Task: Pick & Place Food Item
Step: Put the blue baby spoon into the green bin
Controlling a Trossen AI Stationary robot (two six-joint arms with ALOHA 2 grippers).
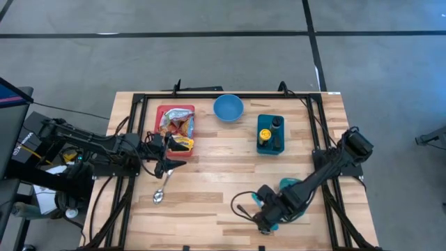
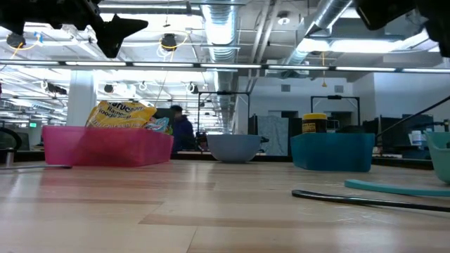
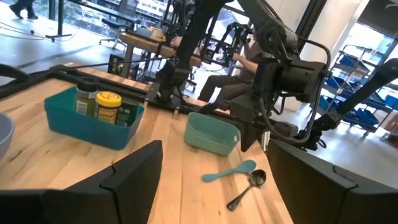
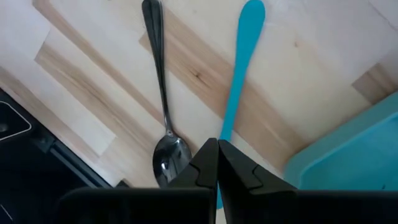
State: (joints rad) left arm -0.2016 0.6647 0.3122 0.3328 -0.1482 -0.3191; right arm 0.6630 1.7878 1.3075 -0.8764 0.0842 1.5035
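Dark fingers of the right gripper (image 4: 216, 163) press together with no gap, low over the front right of the wooden table (image 1: 209, 188). Just under their tips lie a metal spoon (image 4: 163, 124) and a teal spoon (image 4: 239, 74), side by side and close, handles pointing away from the gripper. A corner of a teal container (image 4: 348, 158) shows next to the teal spoon.

From above, the left gripper (image 1: 167, 157) hovers at the table's left side, just beside the front edge of the pink bin (image 1: 162, 110); its fingers (image 3: 134, 177) stand wide apart and hold nothing. The pink bin holds snack bags (image 1: 178, 129), the food items of the task, one yellow bag (image 2: 123, 114) rising above the bin's rim in the low view. Another metal spoon (image 1: 159, 195) lies on the wood in front of the left gripper.

A blue bowl (image 1: 228, 108) sits at the back centre, between the pink bin and a teal bin (image 1: 270, 145). That teal bin holds a yellow-lidded jar (image 1: 265, 134) and a dark bottle (image 1: 277, 125), both upright.

A person (image 2: 184, 133) shows in the room far beyond the table.
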